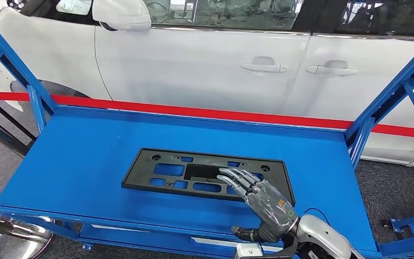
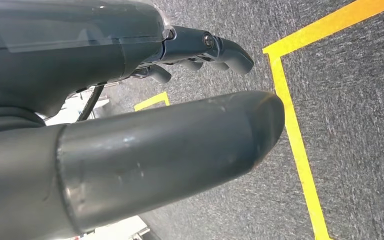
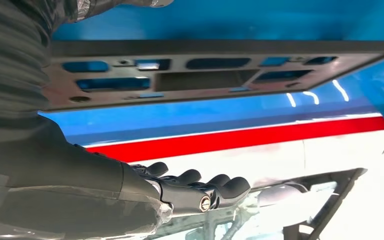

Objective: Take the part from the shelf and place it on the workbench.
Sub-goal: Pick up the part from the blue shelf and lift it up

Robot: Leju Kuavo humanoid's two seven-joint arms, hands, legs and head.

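1. The right hand (image 1: 264,202) hovers with fingers spread, holding nothing, over the near right edge of the part.
2. The flat black rectangular plastic part with cut-outs (image 1: 194,172) lies on the blue metal shelf (image 1: 86,156).
3. A white car (image 1: 210,59) stands beyond.
4. The left hand (image 2: 200,50) hangs above grey carpet, fingers loosely extended, empty.

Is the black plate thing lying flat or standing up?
Flat. The black part lies face-up on the blue shelf, most of its outline and cut-outs showing, with the right hand spread over its near right corner.
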